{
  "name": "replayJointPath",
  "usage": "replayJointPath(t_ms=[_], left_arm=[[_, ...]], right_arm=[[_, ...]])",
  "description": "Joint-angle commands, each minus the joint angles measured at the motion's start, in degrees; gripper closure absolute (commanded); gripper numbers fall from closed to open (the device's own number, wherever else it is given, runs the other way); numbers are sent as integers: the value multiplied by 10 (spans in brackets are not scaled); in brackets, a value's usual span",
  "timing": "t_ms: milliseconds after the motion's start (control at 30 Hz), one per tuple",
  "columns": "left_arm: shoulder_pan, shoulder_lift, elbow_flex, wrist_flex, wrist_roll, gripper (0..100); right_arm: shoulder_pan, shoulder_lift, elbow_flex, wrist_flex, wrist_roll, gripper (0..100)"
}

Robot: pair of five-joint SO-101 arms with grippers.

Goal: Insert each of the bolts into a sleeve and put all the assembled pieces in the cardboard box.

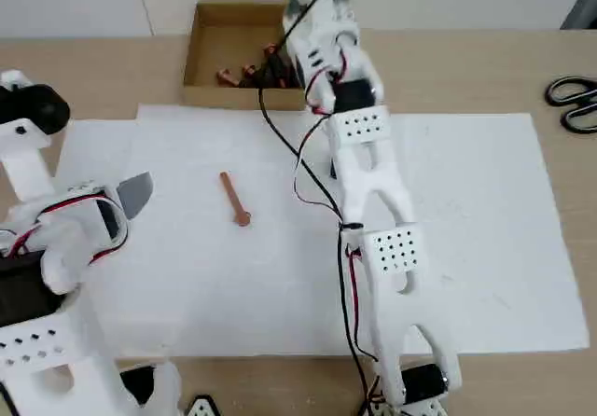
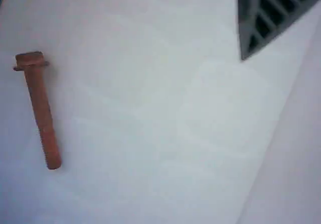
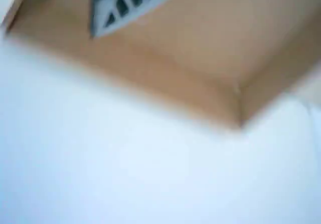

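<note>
one bolt (image 1: 235,199) lies left of centre, one cardboard box (image 1: 213,43) at the upper middle holds copper pieces (image 1: 235,76) too bunched to count, one pair of scissors (image 1: 574,102) sits at the right edge, and two arms (image 1: 373,201) are in the frame.

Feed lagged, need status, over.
Left tool near bolt, bolt lying loose on paper. Right tool over box. Scissors far aside, no obstruction.

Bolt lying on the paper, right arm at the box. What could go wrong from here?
The bolt lies flat on the paper, so it may roll or skid when the left gripper goes for it. The right gripper sits by the near wall of the cardboard box; pulling back could catch that wall and drag it.
</note>
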Motion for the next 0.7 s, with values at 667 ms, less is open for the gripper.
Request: replayJointPath(t_ms=[667], left_arm=[[0,-5,51,27,-87,698]], right_arm=[[91,-393,-50,569,4,853]])
